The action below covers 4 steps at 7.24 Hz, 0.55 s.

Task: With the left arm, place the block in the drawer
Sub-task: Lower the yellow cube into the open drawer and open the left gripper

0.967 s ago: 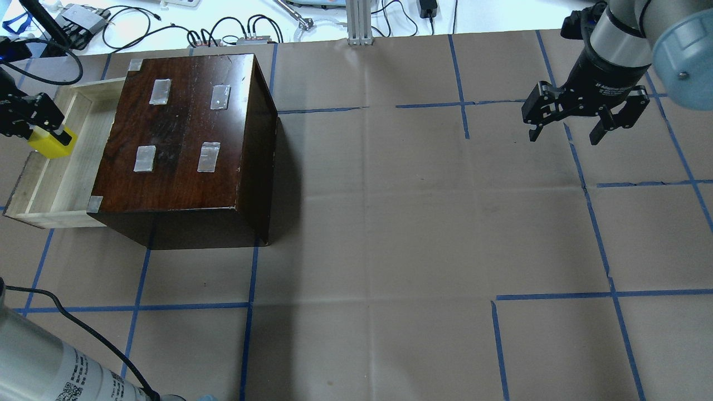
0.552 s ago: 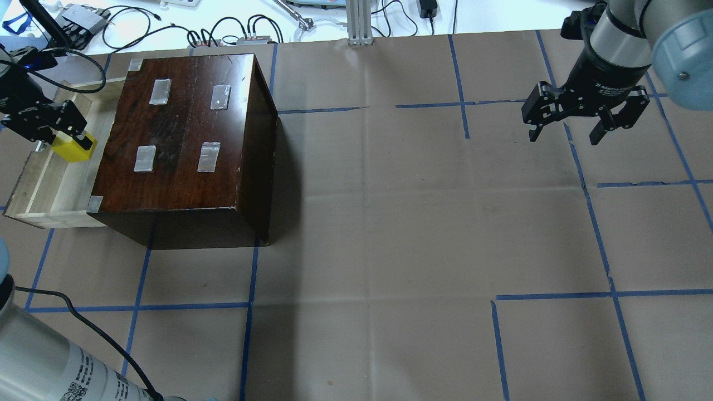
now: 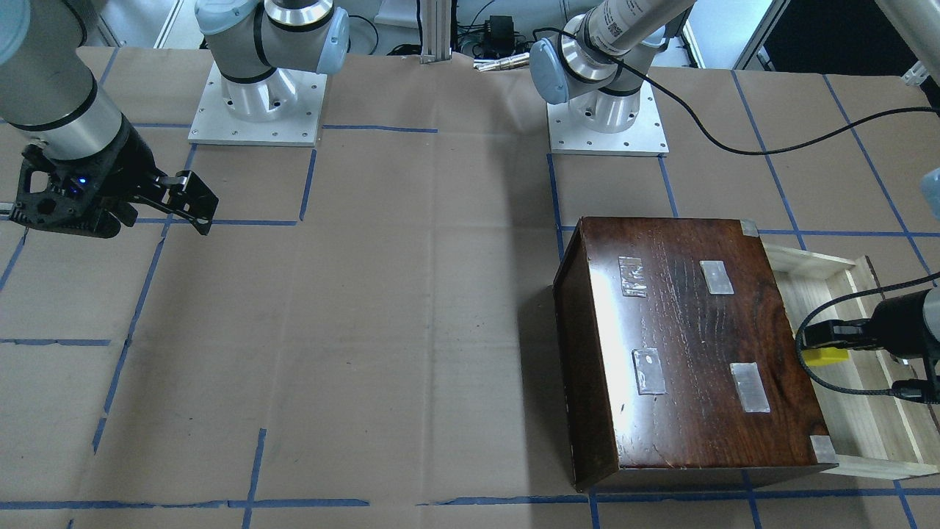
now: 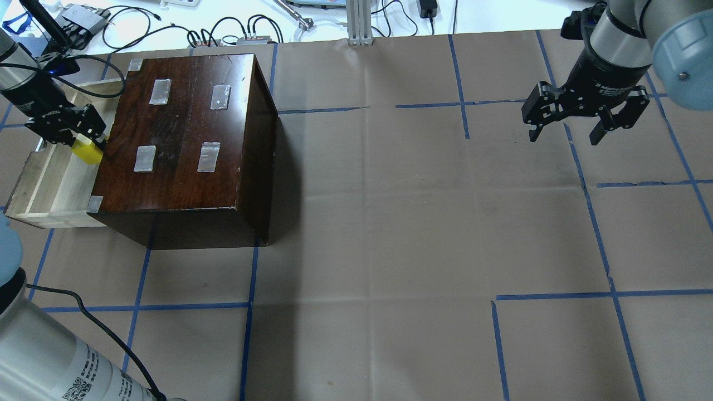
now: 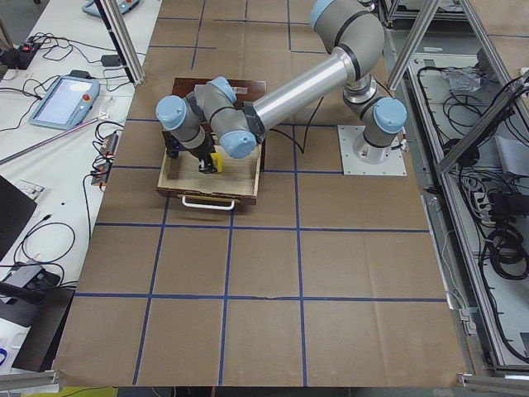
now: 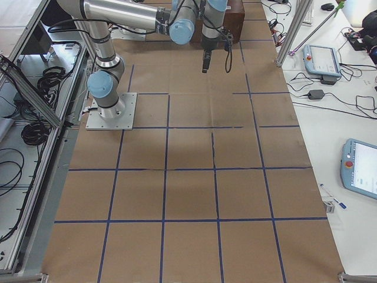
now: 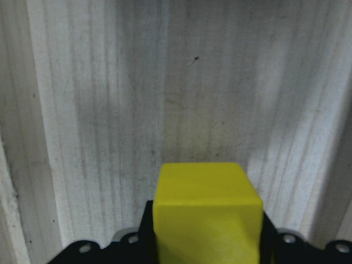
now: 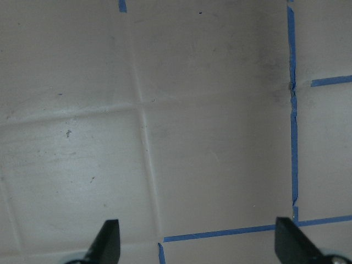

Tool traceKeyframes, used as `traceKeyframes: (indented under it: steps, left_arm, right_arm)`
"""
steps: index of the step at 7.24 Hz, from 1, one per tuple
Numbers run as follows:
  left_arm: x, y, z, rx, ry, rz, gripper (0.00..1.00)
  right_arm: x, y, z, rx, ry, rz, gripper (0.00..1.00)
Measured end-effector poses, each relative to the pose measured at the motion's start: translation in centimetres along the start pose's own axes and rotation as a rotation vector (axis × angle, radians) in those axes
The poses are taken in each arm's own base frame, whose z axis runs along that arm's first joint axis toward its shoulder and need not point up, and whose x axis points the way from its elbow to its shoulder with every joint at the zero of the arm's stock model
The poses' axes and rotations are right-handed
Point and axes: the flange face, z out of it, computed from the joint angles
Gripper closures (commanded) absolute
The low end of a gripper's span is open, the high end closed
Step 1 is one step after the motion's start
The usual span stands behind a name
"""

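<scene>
Seen from overhead, the drawer [image 4: 50, 195] juts from the cabinet [image 4: 184, 133] at 9 o'clock. The block [image 4: 86, 151], clamped in the left gripper [image 4: 86, 146], is over the drawer floor, just beside the cabinet. The right gripper [image 4: 564, 136] hangs well apart at 3 o'clock.

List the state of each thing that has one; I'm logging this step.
drawer, pulled open.
left end effector, shut on the block.
block, gripped, over the drawer floor, not released.
right end effector, open, holding nothing.
</scene>
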Motion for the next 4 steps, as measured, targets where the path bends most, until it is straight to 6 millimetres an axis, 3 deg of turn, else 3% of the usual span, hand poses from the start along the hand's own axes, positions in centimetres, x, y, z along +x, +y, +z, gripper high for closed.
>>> traceKeyframes:
  steps: [2,3,4]
  left_arm:
    - [0.13,-0.03,-0.05,0.001,-0.001,0.002,0.67]
    - [0.18,-0.03,-0.05,0.001,-0.001,0.004,0.60]
    - [0.24,-0.04,-0.01,-0.001,-0.001,0.005,0.28]
  right_arm:
    - [0.00,0.00,0.01,0.000,0.000,0.000,0.00]
    - [0.00,-0.01,0.02,0.000,0.000,0.000,0.00]
    - [0.00,-0.01,0.02,0.000,0.000,0.000,0.00]
